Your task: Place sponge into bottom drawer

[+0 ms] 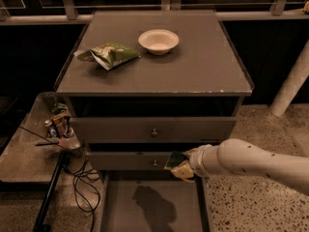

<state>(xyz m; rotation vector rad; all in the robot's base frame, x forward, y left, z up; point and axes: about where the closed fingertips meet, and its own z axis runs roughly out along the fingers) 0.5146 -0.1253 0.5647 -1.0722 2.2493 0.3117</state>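
Count: one sponge [176, 160], clasped by one gripper [182, 167] above one bottom drawer [120, 211]; two knobbed drawers [116, 128]; one white bowl [158, 40]; one snack bag [108, 55]; side clutter [60, 124], perhaps three items, indistinct.

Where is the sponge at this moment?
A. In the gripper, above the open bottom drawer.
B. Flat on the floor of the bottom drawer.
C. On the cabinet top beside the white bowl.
A: the gripper holds the sponge in the air, over the back part of the open bottom drawer.
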